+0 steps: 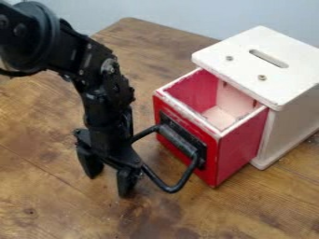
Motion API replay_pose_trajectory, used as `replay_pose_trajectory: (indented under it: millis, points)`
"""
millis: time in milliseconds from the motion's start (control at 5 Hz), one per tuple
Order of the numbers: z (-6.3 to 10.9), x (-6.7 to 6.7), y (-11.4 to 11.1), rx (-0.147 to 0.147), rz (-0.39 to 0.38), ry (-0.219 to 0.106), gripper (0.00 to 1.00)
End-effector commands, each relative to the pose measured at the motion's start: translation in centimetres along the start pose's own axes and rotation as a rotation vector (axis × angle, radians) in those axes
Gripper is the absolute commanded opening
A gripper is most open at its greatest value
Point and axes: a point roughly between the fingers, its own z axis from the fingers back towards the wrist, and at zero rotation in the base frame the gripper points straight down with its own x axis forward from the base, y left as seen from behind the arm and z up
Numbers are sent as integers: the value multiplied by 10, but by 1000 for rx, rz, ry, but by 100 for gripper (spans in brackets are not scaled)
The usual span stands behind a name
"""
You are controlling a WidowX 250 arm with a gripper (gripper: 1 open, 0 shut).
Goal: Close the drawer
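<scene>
The red drawer (225,140) stands pulled out of the white cabinet box (274,79), its pale inner walls open to view. A black plate and a large black loop handle (169,159) are on its front. My black gripper (110,168) points down at the table just left of the handle. Its fingers (126,180) stand apart, both to the left of the handle, and I cannot see them pressing on it.
The wooden table (50,205) runs left and front of the drawer. The white cabinet box with a slot on top stands at the right. The table's far edge is behind it.
</scene>
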Motion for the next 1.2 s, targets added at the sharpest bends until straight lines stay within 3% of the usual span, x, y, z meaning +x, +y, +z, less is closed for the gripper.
replay_pose_trajectory:
  millis: [0, 200, 600, 1000]
  points:
    - [25, 39, 6, -9, -13, -104, 100]
    - [23, 48, -2, -8, -44, -50, 100]
    - [23, 62, -22, -11, -115, -47, 100]
    - [11, 73, -23, -16, -149, -50, 100]
